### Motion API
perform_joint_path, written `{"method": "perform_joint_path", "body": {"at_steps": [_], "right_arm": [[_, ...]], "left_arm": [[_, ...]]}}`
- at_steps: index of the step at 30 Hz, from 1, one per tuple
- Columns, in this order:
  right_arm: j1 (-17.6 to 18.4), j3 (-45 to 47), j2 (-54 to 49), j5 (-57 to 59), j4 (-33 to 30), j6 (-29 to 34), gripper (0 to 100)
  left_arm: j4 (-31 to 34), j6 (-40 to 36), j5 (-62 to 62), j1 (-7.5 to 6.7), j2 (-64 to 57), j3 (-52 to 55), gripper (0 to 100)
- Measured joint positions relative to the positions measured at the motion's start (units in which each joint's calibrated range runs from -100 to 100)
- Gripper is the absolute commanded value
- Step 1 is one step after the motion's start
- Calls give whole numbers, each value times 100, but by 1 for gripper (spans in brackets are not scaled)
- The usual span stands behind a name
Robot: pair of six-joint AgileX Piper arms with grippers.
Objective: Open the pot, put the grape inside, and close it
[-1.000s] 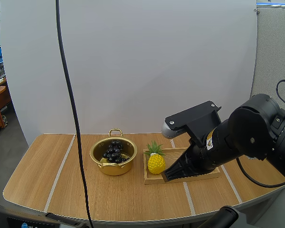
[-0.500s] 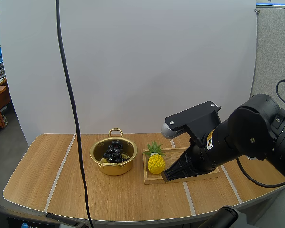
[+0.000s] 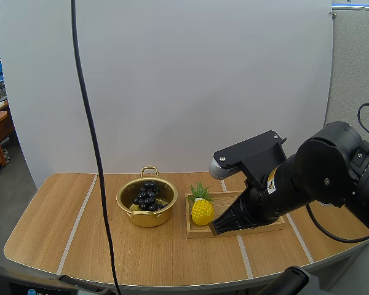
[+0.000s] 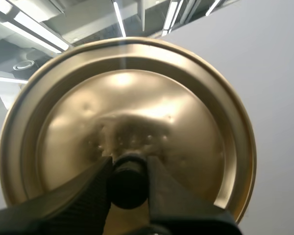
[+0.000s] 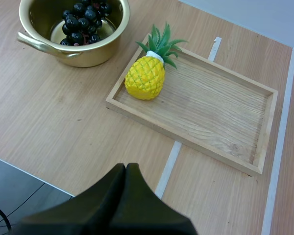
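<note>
At the bench's (image 3: 80,233) near edge, the right pincer (image 5: 125,166) hangs over bare wood, fingers pressed together on nothing. Just beyond it lies the wooden tray (image 5: 210,117), a yellow pineapple (image 5: 145,77) in its corner. Farther left sits the open pot (image 3: 146,218), the grapes (image 3: 147,195) inside. The left pincer (image 4: 128,164) grips the lid (image 4: 137,98) by its black knob (image 4: 128,183).

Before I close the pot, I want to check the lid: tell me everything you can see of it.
The lid is a round, shiny gold-coloured metal dome with a broad flat rim and small dents near its middle. Its black knob is pinched by the left gripper; nothing else is seen touching it.
</note>
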Motion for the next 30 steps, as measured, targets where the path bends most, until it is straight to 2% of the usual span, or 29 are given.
{"method": "perform_joint_path", "body": {"at_steps": [9, 16, 22, 30], "right_arm": [[0, 0, 0, 0, 0, 0, 0], [0, 0, 0, 0, 8, 0, 0], [0, 0, 0, 0, 14, 0, 0], [0, 0, 0, 0, 14, 0, 0]], "left_arm": [[0, -148, 2027, 0, -19, -11, 0], [0, -227, 2856, 0, 113, 22, 0], [-11, -27, 2891, 0, 190, 973, 0], [-603, 342, 2891, 0, 204, 2272, 0]]}}
